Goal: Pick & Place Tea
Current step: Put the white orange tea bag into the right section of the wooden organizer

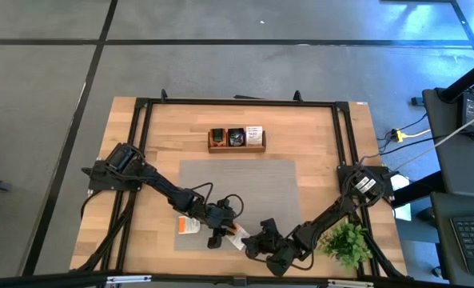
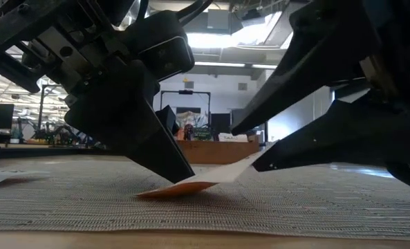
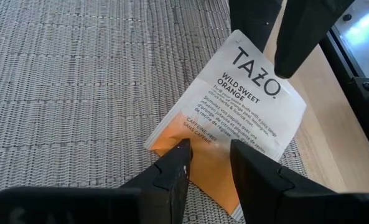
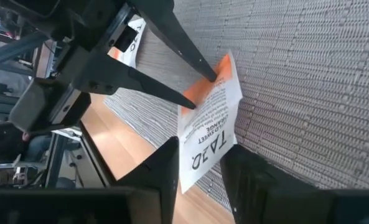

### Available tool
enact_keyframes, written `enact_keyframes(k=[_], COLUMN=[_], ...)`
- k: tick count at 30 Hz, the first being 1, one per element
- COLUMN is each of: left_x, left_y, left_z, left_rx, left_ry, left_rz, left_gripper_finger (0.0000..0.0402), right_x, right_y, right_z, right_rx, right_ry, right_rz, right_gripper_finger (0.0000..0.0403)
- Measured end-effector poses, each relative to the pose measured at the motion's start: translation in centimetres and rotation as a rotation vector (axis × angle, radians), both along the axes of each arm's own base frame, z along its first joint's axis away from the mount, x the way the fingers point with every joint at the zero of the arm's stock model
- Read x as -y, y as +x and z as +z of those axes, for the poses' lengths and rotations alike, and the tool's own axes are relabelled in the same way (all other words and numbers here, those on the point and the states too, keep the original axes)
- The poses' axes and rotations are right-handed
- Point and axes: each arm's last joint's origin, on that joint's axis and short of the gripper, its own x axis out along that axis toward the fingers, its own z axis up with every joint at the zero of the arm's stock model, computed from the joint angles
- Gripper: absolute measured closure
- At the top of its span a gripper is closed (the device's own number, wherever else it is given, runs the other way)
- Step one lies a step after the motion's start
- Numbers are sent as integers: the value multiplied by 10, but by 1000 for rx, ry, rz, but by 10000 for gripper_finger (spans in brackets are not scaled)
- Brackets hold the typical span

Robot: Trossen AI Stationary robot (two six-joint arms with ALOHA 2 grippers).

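Observation:
One tea sachet, white with an orange end, lies tilted on the grey mat near the table's front edge. Its orange end is on the mat and its white end is raised. My left gripper is open, with its tips at the orange end. From the other side my right gripper stands open around the white end. A second sachet lies flat on the mat just left of my left gripper. The wooden tray at the far middle holds more sachets. My left gripper comes slanting down from the table's left, its fingers apart. Its fingertips stand on the sachet's orange end, which stays on the mat. My right gripper comes in low from the table's right, one finger above the white end and one below. The white end rests on the lower fingertip, off the mat. The upper finger stands clear above it.
A small green plant stands at the front right beside my right arm. The black frame rails run along both sides of the table. Bare mat lies between the grippers and the tray.

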Motion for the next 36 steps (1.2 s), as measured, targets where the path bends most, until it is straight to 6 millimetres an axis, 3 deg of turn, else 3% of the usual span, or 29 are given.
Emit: enact_keyframes(k=[15,28,36], left_x=[0,0,2], left_y=[1,1,-2], left_z=[0,1,18], left_rx=[2,13,62], left_ry=[-7,-5,47], left_rz=[-24,-38,-70], left_gripper_finger=[292,292,291], right_x=[-1,0,-1], right_y=[0,0,-1], right_z=[-2,-3,-3], right_rx=[-10,-20,-21], right_ry=[-56,-79,-89], right_rz=[43,56,59], right_gripper_finger=[396,400,401])
